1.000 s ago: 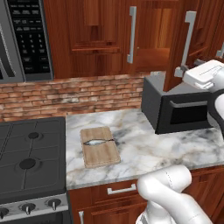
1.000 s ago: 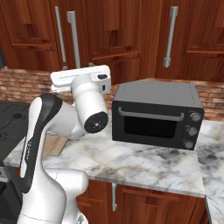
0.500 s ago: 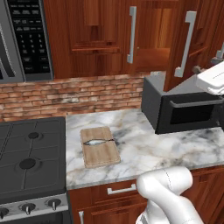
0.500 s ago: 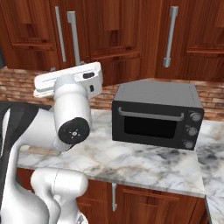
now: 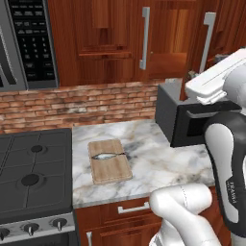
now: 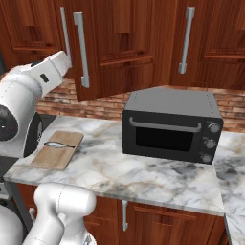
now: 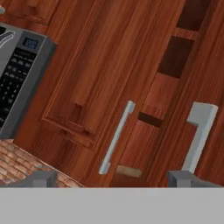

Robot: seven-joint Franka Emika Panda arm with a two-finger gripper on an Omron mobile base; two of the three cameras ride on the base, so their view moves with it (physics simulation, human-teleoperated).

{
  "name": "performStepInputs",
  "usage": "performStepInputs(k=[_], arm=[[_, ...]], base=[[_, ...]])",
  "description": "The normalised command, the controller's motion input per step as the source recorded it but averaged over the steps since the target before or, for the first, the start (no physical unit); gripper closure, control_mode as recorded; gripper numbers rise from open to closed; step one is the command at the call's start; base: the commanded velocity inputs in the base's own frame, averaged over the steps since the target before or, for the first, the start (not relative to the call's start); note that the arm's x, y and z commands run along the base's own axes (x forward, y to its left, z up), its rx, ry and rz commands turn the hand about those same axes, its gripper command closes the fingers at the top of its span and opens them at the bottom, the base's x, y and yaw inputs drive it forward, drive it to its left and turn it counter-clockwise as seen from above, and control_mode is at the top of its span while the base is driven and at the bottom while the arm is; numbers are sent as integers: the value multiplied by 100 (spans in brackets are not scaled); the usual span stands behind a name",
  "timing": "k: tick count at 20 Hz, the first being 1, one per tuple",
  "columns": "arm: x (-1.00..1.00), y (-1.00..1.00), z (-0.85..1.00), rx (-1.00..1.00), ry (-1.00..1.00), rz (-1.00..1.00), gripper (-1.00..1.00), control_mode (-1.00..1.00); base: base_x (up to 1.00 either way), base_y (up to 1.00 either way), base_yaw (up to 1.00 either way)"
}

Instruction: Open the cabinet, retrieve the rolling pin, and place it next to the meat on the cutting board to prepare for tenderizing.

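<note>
Up at the cabinet (image 7: 109, 78): right door ajar, gripper (image 7: 111, 178) wide open and empty, facing the gap where the rolling pin (image 7: 128, 171) end shows.

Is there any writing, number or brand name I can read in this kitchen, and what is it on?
Only the brand name FRANKA on the robot arm reads clearly enough to quote.
Microwave keypad: white button markings, too small to read.
Microwave display: bluish marks, blurred.
Robot arm: a short vertical line of dark lettering, FRANKA.
Toaster oven: no legible marks by its knobs.
</note>
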Motion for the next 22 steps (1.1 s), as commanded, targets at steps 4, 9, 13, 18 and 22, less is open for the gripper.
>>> performStepInputs(k=[4,9,13,18,22], arm=[[10,68,-2,-21,10,-15,-100,-100],[2,36,-21,-18,14,-5,-100,-100],[23,2,-22,-16,15,-6,-100,-100],[37,0,-21,-17,15,-11,-100,-100],[51,0,-19,-18,16,-16,-100,-100]], base=[[0,0,0],[0,0,0],[0,0,0],[0,0,0],[0,0,0]])
